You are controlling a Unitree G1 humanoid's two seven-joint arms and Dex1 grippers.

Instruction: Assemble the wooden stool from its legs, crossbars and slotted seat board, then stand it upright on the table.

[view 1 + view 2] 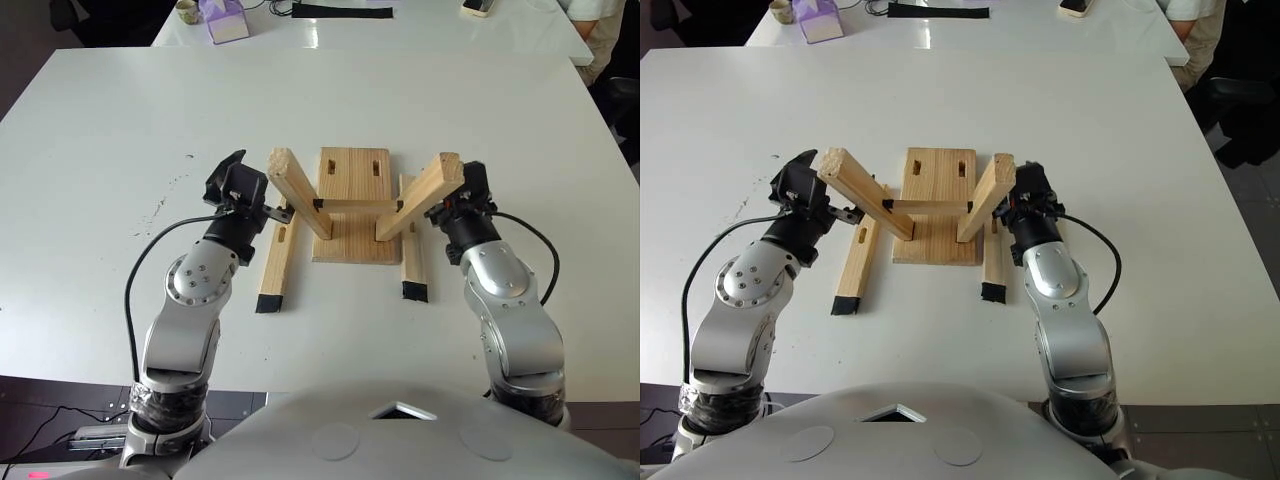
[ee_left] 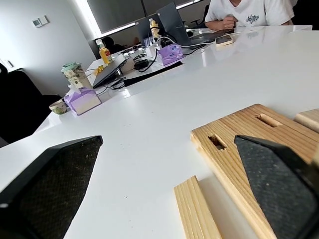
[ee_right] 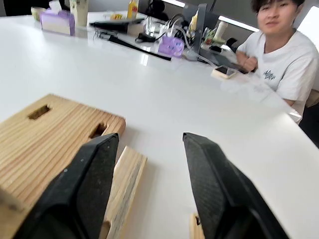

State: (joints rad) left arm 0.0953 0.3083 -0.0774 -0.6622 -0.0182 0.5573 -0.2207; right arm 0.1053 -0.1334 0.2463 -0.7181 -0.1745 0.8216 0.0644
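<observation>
Centre of frame: slotted seat board point(image 1: 353, 172) lies flat on the white bench point(image 1: 120, 130). Over it rise a tilted left raised leg point(image 1: 300, 193) and right raised leg point(image 1: 420, 195), joined by a crossbar point(image 1: 355, 205). One flat leg point(image 1: 277, 262) lies lower left of the board and another flat leg point(image 1: 412, 265) lower right. Left claw point(image 1: 255, 188) and right claw point(image 1: 458, 190), both spread and holding nothing, sit just beside the raised legs.

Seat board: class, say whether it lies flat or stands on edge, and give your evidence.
Flat. The seat board rests broad face down on the table, slots facing up.
</observation>
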